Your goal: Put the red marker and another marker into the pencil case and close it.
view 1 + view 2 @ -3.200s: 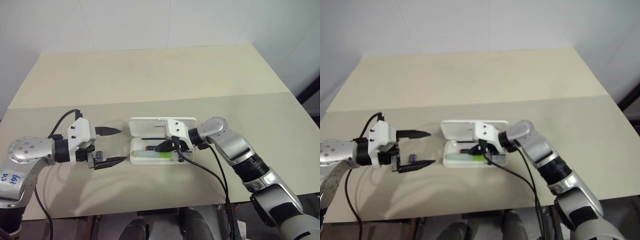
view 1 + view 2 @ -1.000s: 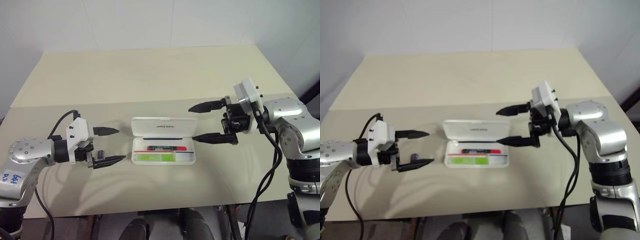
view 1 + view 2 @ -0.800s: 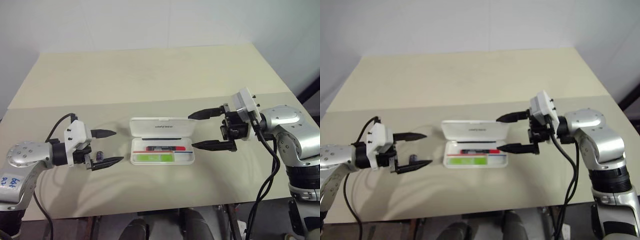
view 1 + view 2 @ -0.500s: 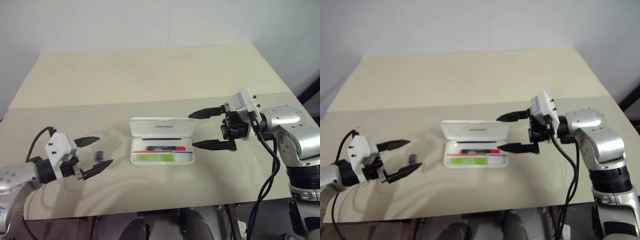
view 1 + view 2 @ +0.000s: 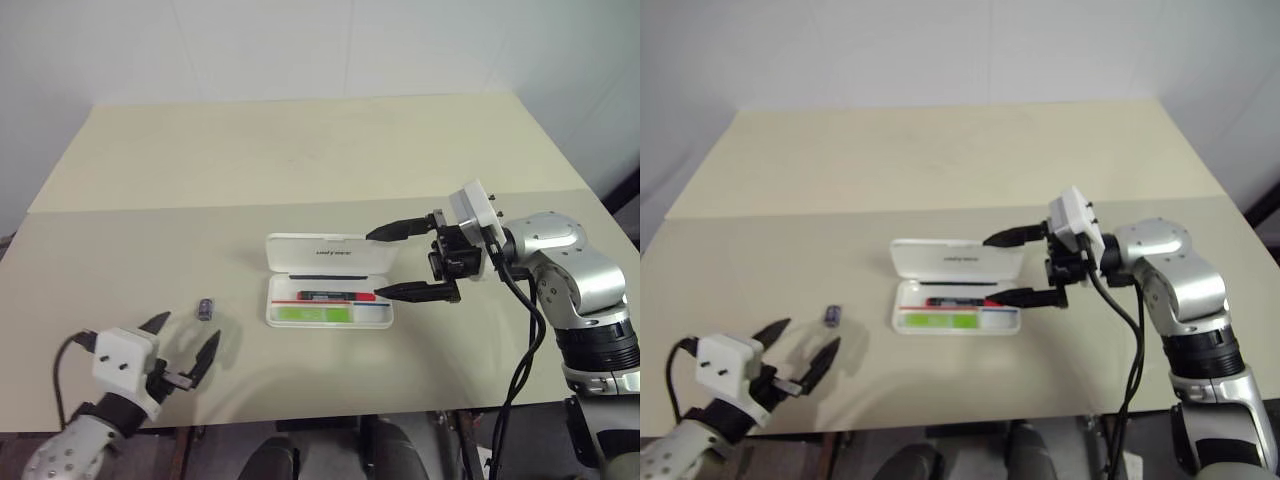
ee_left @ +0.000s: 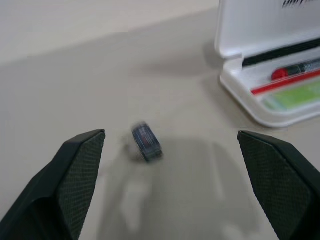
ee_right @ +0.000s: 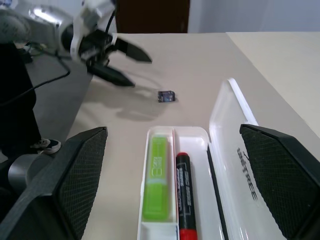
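Note:
The white pencil case [image 5: 330, 254] lies open mid-table, its lid standing up at the back. In its tray lie the red marker [image 5: 335, 296] and, in front of it, the lime-green marker [image 5: 313, 313]. Both also appear in the right wrist view as red marker [image 7: 186, 200] and green marker [image 7: 159, 187]. My right gripper [image 5: 375, 264] is open and empty, pointing at the case's right end, with one fingertip near the lid and the other near the tray. My left gripper [image 5: 186, 334] is open and empty near the table's front left edge, well clear of the case.
A small dark grey cylinder [image 5: 205, 308] lies on the table between the left gripper and the case, also visible as the cylinder [image 6: 146, 141]. A seam [image 5: 150, 205] crosses the beige table behind the case. The table's front edge runs just below the left gripper.
My right gripper left the case's tray, withdrew to the right, then settled beside the case's right end. My left gripper has pulled back from the cylinder toward the front left edge and turned.

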Controlling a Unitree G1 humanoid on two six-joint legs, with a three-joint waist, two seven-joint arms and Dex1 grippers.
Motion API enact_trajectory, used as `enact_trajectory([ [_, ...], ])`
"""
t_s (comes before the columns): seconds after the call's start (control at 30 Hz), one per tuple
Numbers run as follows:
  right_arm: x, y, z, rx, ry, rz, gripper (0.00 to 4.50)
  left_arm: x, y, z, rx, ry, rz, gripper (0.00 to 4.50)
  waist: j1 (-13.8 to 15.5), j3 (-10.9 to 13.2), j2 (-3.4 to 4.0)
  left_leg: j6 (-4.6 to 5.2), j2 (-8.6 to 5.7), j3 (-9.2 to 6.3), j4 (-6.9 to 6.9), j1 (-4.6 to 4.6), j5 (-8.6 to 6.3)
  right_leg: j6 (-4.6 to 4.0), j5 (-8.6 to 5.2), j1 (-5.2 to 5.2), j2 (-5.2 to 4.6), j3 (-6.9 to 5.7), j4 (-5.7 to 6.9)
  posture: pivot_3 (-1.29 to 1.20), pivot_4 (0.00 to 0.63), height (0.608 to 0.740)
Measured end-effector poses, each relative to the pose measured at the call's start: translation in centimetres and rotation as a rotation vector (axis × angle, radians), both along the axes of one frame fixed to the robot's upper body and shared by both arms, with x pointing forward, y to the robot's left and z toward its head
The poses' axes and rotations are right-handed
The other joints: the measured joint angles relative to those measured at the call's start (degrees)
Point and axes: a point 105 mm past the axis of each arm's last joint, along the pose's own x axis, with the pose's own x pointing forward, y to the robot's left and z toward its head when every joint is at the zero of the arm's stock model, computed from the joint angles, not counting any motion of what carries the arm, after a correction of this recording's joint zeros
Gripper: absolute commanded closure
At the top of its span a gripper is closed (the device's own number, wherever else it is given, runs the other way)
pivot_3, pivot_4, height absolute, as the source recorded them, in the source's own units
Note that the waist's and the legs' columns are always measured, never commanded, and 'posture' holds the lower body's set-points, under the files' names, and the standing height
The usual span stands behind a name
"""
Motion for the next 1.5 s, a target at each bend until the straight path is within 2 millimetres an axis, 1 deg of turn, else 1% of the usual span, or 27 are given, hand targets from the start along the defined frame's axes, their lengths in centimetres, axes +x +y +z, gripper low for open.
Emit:
enact_trajectory([
  [0.17, 0.0, 0.2, -0.1, -0.001, 0.004, 0.006, 0.02, 0.5, -0.4, -0.6, 0.012, -0.011, 0.076, 0.00, 0.01, -0.02, -0.03, -0.01, 0.00, 0.02, 0.00, 0.00, 0.01, -0.01, 0.03, 0.00, 0.00, 0.00, 0.03, 0.00, 0.150, 0.740],
  [0.27, 0.1, 0.2, 0.0, 0.001, 0.005, 0.005, 0.02, 1.0, -0.6, -0.4, 0.009, -0.033, 0.108, 0.00, 0.02, -0.02, -0.03, -0.01, 0.00, 0.02, 0.00, -0.01, 0.01, -0.01, 0.03, -0.01, 0.00, 0.00, 0.02, 0.00, 0.150, 0.740],
  [0.33, 0.1, 0.2, 0.1, 0.001, 0.001, 0.007, 0.02, 1.3, -0.5, -0.3, 0.017, -0.044, 0.124, 0.00, 0.02, -0.02, -0.03, -0.01, 0.01, 0.02, 0.00, -0.01, 0.01, -0.01, 0.03, -0.01, 0.00, -0.01, 0.01, 0.00, 0.150, 0.740],
  [0.4, 0.1, 0.2, 0.1, 0.002, 0.000, 0.006, 0.02, 1.9, -0.1, -0.9, 0.013, -0.032, 0.149, 0.00, 0.03, -0.03, -0.03, -0.01, 0.00, 0.02, 0.00, -0.02, 0.01, -0.01, 0.03, -0.01, 0.00, -0.01, 0.02, 0.00, 0.150, 0.740],
  [0.5, 0.1, 0.3, 0.1, 0.004, 0.000, 0.005, 0.02, 2.1, 0.2, -1.4, 0.015, -0.017, 0.174, 0.00, 0.02, -0.05, -0.07, 0.00, 0.00, 0.02, 0.00, -0.02, 0.00, -0.01, 0.03, -0.01, 0.00, -0.01, 0.00, 0.00, 0.150, 0.740],
  [0.63, 0.2, 0.3, 0.1, 0.006, -0.001, -0.002, 0.02, 2.3, 0.1, -1.5, 0.012, -0.013, 0.184, 0.00, 0.02, -0.05, -0.07, 0.02, 0.00, 0.02, 0.00, -0.02, -0.01, -0.01, 0.03, -0.01, 0.00, -0.01, 0.00, 0.00, 0.150, 0.740],
  [0.77, 0.3, 0.4, 0.2, 0.011, -0.003, -0.007, 0.02, 2.9, -0.1, -1.5, 0.004, -0.015, 0.183, 0.00, 0.04, -0.05, -0.07, 0.00, 0.00, 0.02, 0.00, -0.01, 0.00, -0.01, 0.03, -0.01, 0.00, -0.02, 0.02, 0.00, 0.150, 0.740],
  [0.93, 0.4, 0.4, 0.2, 0.015, -0.005, -0.015, 0.02, 3.6, 0.1, -1.8, 0.005, -0.002, 0.203, 0.00, 0.02, -0.06, -0.07, 0.01, 0.00, 0.02, 0.01, -0.02, 0.00, -0.01, 0.03, -0.01, -0.01, -0.02, 0.00, 0.00, 0.150, 0.740],
  [1.03, 0.4, 0.4, 0.2, 0.016, -0.007, -0.020, 0.02, 4.3, 0.1, -1.7, 0.003, -0.011, 0.211, 0.00, 0.03, -0.06, -0.07, 0.00, 0.00, 0.02, 0.01, -0.02, 0.00, 0.00, 0.04, -0.02, -0.01, -0.02, 0.01, 0.00, 0.150, 0.740],
  [1.2, 0.3, 0.6, 0.4, 0.018, -0.020, -0.021, 0.02, 5.5, -0.1, -2.2, -0.012, 0.006, 0.216, 0.00, 0.03, -0.06, -0.07, -0.01, -0.01, 0.01, 0.01, -0.02, 0.00, 0.00, 0.04, -0.02, -0.01, -0.03, 0.01, 0.00, 0.150, 0.740],
  [1.43, 0.3, 0.6, 0.4, 0.020, -0.022, -0.028, 0.02, 5.7, -0.4, -2.6, -0.024, 0.029, 0.224, 0.00, 0.02, -0.06, -0.07, 0.00, 0.00, 0.01, 0.01, -0.02, 0.00, 0.00, 0.04, -0.02, -0.01, -0.03, 0.00, 0.00, 0.150, 0.740],
  [1.5, 0.4, 0.6, 0.4, 0.021, -0.022, -0.029, 0.00, 5.7, -0.4, -2.7, -0.026, 0.038, 0.232, 0.41, 0.03, -0.06, -0.07, 0.00, 0.00, 0.01, 0.01, -0.02, 0.00, 0.00, 0.04, -0.02, -0.01, -0.03, 0.01, 0.00, 0.150, 0.740],
])
